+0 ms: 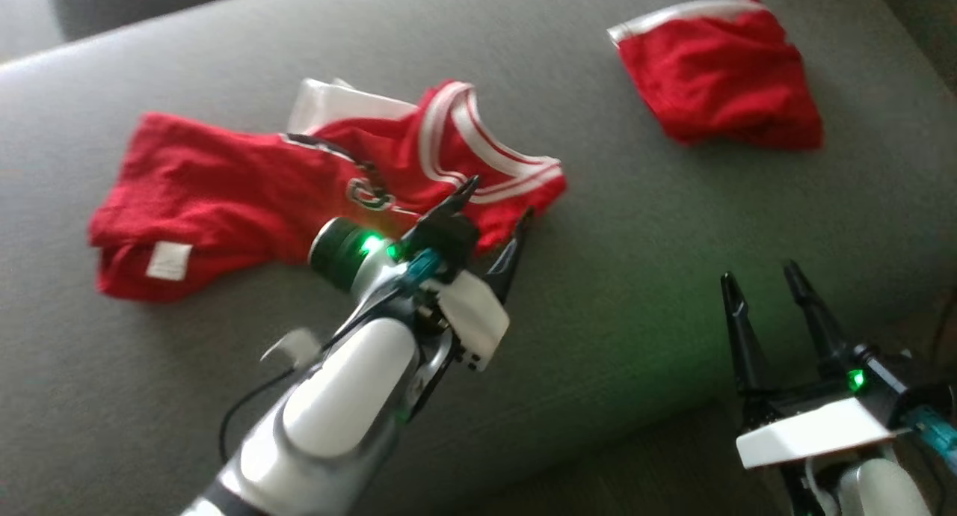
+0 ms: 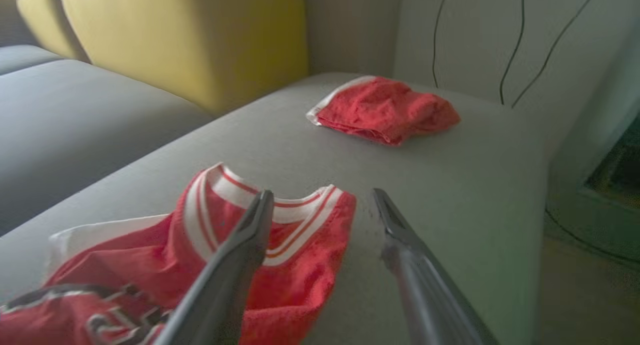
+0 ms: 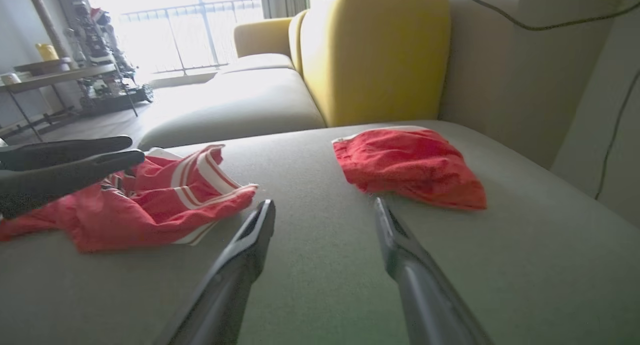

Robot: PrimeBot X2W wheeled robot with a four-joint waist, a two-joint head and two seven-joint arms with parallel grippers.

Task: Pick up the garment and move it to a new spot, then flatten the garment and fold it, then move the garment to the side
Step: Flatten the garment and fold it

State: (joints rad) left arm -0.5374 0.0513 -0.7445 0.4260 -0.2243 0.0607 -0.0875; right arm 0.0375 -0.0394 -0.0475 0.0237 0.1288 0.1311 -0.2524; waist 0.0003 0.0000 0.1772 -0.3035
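looking along my left claw (image 2: 322,192), i see its two long dark fingers spread wide with nothing between them. one finger hangs over the striped neckband (image 2: 197,220) of the jersey (image 2: 300,265), the other over bare grey seat (image 2: 450,195) just past the cloth's edge; whether either tip touches fabric i cannot tell. my right claw (image 1: 757,271) is parted just as wide and empty, poised near the seat's front edge, well apart from the jersey.

the jersey is a thin red knit, rumpled and half doubled over itself, with broad white bands and narrow red stripes ringing the neck and armhole. a small white label (image 1: 168,260) sits by the hem, and dark outlined lettering (image 1: 370,194) crosses the chest. the seat is a smooth, tight-woven grey cushion with a rounded edge; behind it stands a plump yellow backrest (image 3: 375,50).

the lettering is creased and partly behind my left wrist, so i cannot read it. the head view is smeared, and the left wrist view cuts the jersey off at its lower left corner.

the jersey lies on the seat's left half, long axis running across the seat, hem to the robot's left and neck to its right. a second red piece (image 1: 718,75) with a white band lies bunched at the far right, well apart.
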